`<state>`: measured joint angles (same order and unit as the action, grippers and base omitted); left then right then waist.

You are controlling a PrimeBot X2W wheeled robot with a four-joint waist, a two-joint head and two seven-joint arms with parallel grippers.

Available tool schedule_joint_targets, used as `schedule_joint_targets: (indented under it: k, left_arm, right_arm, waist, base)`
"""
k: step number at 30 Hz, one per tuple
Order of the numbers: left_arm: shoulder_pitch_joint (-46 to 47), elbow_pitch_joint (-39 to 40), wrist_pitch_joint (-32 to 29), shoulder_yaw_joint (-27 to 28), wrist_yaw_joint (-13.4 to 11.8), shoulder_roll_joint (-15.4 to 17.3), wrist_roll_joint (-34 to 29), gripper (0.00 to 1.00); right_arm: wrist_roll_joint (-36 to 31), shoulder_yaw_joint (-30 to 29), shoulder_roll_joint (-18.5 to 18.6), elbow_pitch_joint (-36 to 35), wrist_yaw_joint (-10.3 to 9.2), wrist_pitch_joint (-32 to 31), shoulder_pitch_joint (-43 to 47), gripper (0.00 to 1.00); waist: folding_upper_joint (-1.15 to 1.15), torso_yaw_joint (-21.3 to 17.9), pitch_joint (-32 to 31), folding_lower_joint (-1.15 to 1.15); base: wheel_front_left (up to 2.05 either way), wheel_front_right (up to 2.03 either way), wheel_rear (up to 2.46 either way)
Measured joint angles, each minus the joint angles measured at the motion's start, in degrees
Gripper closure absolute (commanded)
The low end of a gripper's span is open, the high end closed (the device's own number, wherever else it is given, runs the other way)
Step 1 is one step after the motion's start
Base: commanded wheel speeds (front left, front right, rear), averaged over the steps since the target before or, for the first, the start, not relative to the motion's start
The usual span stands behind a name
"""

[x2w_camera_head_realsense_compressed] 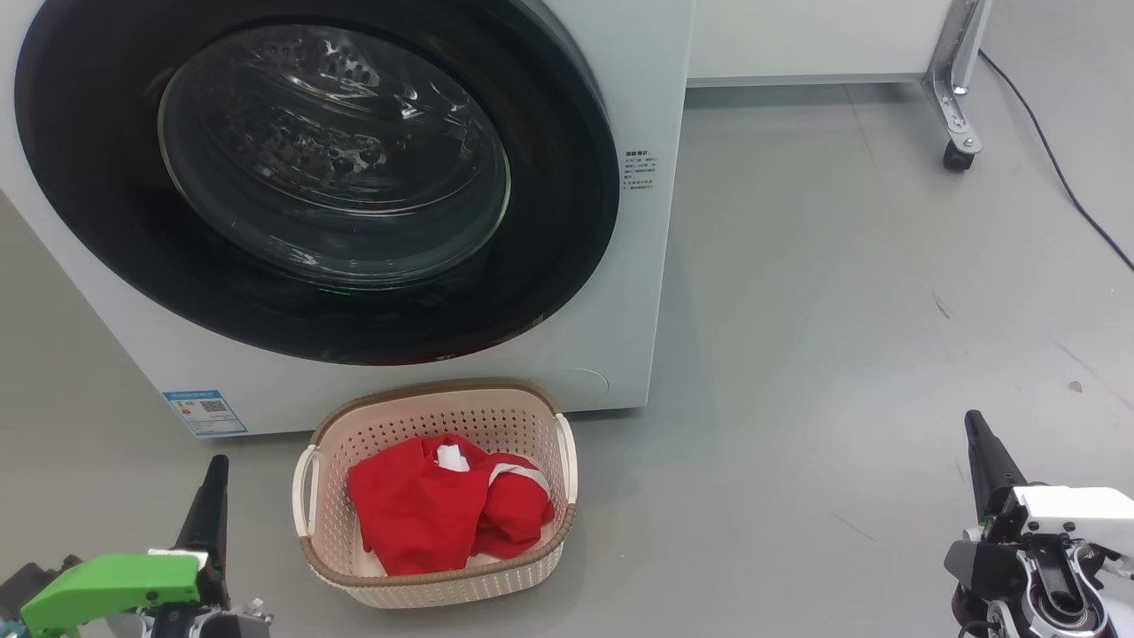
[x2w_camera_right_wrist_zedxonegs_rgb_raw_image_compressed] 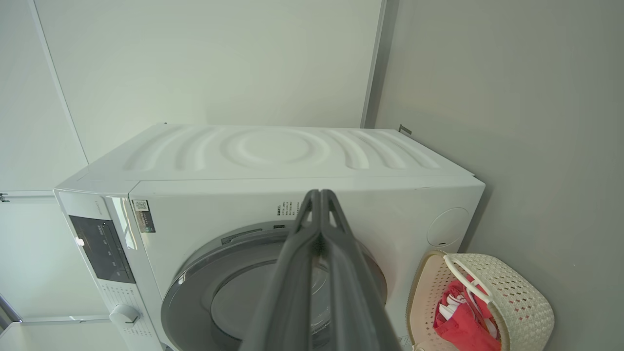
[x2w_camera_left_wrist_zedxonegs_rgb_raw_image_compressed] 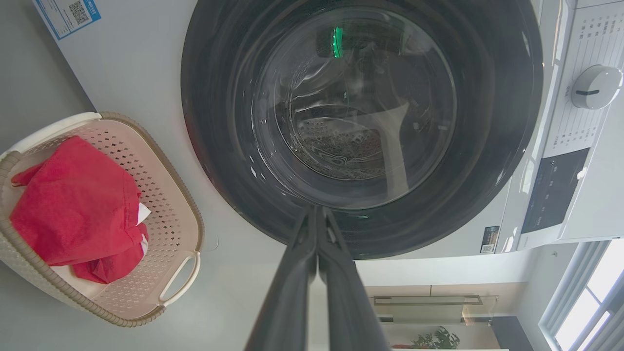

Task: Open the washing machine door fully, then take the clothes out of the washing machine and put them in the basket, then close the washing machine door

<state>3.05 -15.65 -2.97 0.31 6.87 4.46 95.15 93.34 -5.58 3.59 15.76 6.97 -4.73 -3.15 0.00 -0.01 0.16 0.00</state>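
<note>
At the upper left, the washing machine (x2w_camera_head_realsense_compressed: 651, 266) stands on the grey floor (x2w_camera_head_realsense_compressed: 842, 354) with the washing machine door (x2w_camera_head_realsense_compressed: 549, 266) shut flush against its white front. The door's bulging glass window (x2w_camera_head_realsense_compressed: 337, 159) shows the steel drum behind it. A small blue sticker (x2w_camera_head_realsense_compressed: 205, 412) sits at the lower left corner of the front panel.

The basket (x2w_camera_head_realsense_compressed: 434, 388) rests on the floor just in front of the machine, below the lower edge of the door, its long side facing the onlooker. The clothes (x2w_camera_head_realsense_compressed: 425, 514) lie inside it as a crumpled red heap with white trim and a white label uppermost. They lie below the brown rim.

The left gripper (x2w_camera_head_realsense_compressed: 217, 462) is at the lower left, near the basket's left handle but apart from it. Its two dark fingers are pressed together and hold nothing. In the left wrist view they point at the lower rim of the door.

The right gripper (x2w_camera_head_realsense_compressed: 973, 416) is at the lower right, well apart from the basket. Its jaws are likewise closed and empty, and in the right wrist view they point toward the machine's front.

A dark cable (x2w_camera_head_realsense_compressed: 1054, 159) and a castored metal leg (x2w_camera_head_realsense_compressed: 957, 97) lie on the floor beyond.
</note>
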Motion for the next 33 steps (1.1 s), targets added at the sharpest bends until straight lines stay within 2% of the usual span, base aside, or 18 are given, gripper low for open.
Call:
schedule_joint_targets:
  k: [33]
  left_arm:
    - [0.2, -0.2, -0.1, 0.2, 0.0, 0.0, 0.0, 1.00]
  right_arm:
    - [0.0, -0.1, 0.0, 0.0, 0.00, 0.0, 0.0, 1.00]
  waist:
    - [0.00, 0.0, 0.0, 0.00]
  base:
    - [0.00, 0.00, 0.00]
